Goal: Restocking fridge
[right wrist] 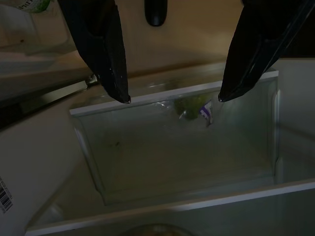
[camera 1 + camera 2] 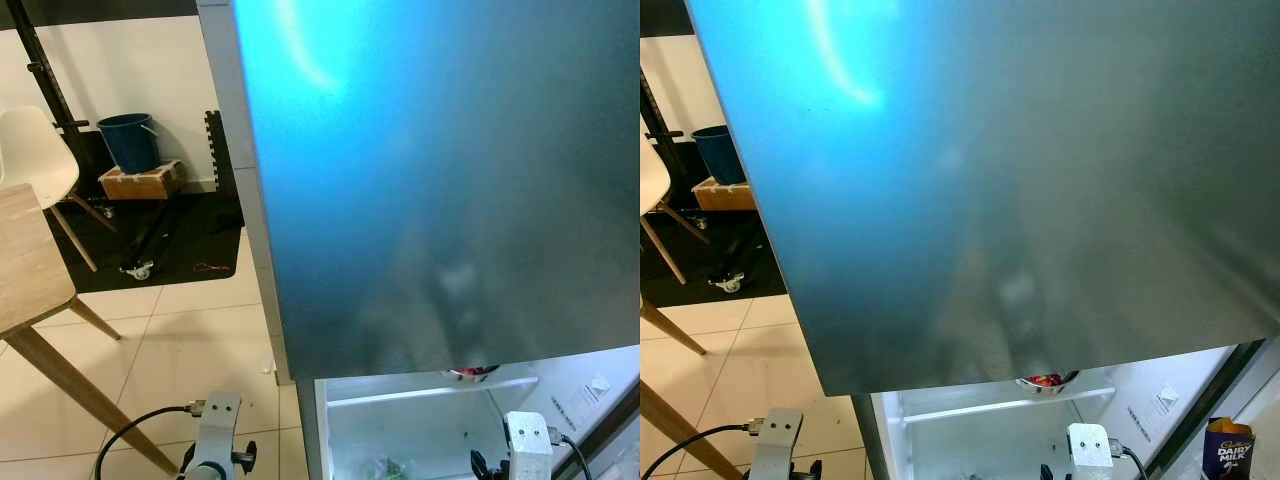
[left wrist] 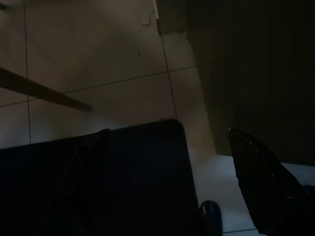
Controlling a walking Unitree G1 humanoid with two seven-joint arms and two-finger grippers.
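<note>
The fridge's grey upper door [image 2: 440, 180] looms in front of me. Below it the lower compartment [image 2: 400, 430] stands open, white inside, with a bowl of red food [image 2: 1045, 380] on a shelf and green produce [image 2: 385, 467] lower down. My right gripper [image 1: 173, 99] is open and holds nothing; it hangs over a clear crisper drawer [image 1: 177, 147] that holds greens and a purple-labelled packet [image 1: 206, 112]. My left gripper [image 3: 168, 130] is open in the dark, low over the tiled floor beside the fridge. A Dairy Milk pack [image 2: 1227, 447] sits by the open door at the right.
A wooden table [image 2: 25, 260] and a white chair [image 2: 35, 155] stand at my left. Further back, a blue bucket [image 2: 128, 140] rests on a wooden box [image 2: 140, 182] beside a black floor mat [image 2: 190, 240]. Pale floor tiles [image 2: 190, 350] lie between table and fridge.
</note>
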